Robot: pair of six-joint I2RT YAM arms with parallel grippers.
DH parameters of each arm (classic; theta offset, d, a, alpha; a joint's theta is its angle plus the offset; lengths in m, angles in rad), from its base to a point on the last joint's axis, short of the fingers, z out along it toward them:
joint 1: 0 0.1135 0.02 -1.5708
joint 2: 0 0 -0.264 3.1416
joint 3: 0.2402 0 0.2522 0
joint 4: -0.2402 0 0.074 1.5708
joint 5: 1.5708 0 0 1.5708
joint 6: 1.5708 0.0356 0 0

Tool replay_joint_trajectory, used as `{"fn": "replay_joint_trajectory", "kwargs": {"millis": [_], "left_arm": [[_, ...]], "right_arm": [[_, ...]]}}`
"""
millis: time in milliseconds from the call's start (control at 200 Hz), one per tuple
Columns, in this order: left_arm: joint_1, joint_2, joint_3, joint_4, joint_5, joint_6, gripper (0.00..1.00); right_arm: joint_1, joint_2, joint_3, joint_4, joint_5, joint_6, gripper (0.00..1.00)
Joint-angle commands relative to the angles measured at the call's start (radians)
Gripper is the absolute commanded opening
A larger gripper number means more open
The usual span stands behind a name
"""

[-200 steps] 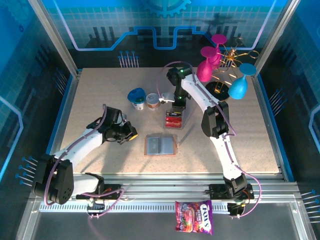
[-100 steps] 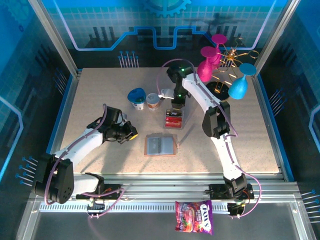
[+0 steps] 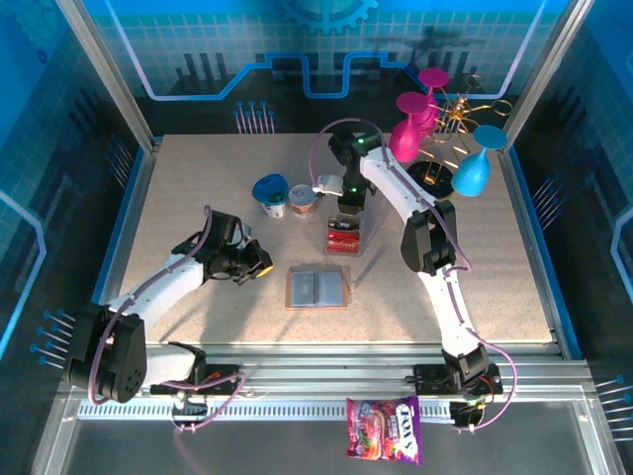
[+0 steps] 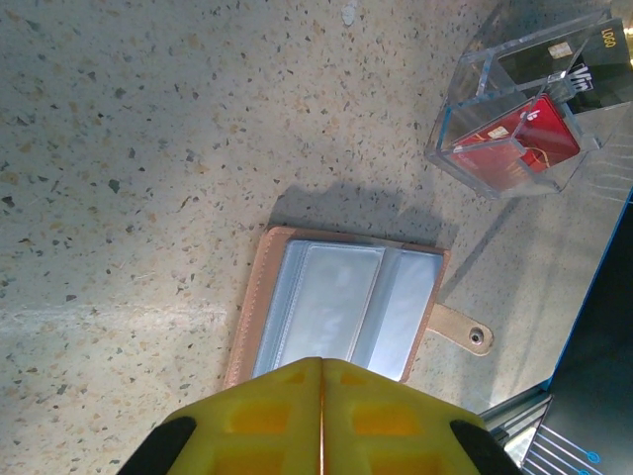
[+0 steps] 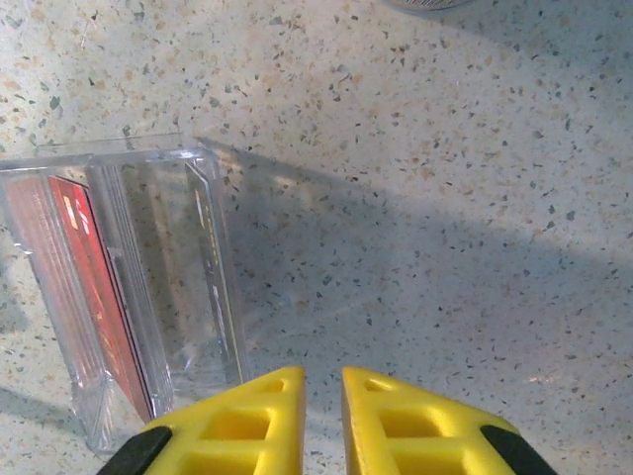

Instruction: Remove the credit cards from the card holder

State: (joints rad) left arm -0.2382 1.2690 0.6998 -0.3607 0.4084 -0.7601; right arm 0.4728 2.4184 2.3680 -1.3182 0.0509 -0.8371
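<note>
The left gripper (image 3: 260, 265) had its yellow fingers (image 4: 277, 421) pressed together with nothing between them, hanging over the speckled table (image 3: 198, 198) just to the left of the card holder (image 3: 318, 288). The right gripper (image 5: 322, 416) held its fingers a slim gap apart, empty, above bare table beside a clear plastic box (image 5: 188, 277) at the far side of the work area. The card holder lay opened flat in the middle of the table, nearer the arms' bases than the box and apart from it. It showed a tan-brown leather border with a stitched edge, two pale grey-blue glossy pocket panels side by side, and a short brown strap (image 4: 460, 330) with a round metal snap sticking out of one short edge. The credit cards (image 4: 516, 141) stood on edge inside the clear box, leaning against one wall: a red one with small white marks in front and a dark one behind it. On the dark card the white word "LOGO" could be read along its edge in the left wrist view; the other white marks were too small to make out. A pink and purple candy bag (image 3: 384, 428) lay on the metal rail in front of the arms and carried the brand "FOX'S" in white letters.
</note>
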Motion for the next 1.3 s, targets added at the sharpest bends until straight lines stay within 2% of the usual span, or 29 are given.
{"fn": "replay_joint_trajectory", "kwargs": {"millis": [0,500,820,1006,1291], "left_arm": [[0.010,0.006,-0.002,0.002,0.022,-0.010,0.09],[0.010,-0.002,-0.012,0.002,0.021,-0.009,0.09],[0.008,0.009,-0.024,0.033,0.043,-0.021,0.09],[-0.006,0.027,-0.053,0.085,0.060,-0.044,0.09],[-0.074,0.064,-0.082,0.142,0.049,-0.069,0.09]], "right_arm": [[0.015,-0.001,-0.027,0.002,-0.021,0.012,0.19],[0.019,-0.009,-0.056,0.031,0.008,0.022,0.23],[0.022,-0.087,-0.094,0.086,0.037,0.079,0.25],[0.032,-0.208,-0.190,0.145,0.007,0.185,0.25],[0.073,-0.418,-0.486,0.340,-0.087,0.455,0.26]]}}
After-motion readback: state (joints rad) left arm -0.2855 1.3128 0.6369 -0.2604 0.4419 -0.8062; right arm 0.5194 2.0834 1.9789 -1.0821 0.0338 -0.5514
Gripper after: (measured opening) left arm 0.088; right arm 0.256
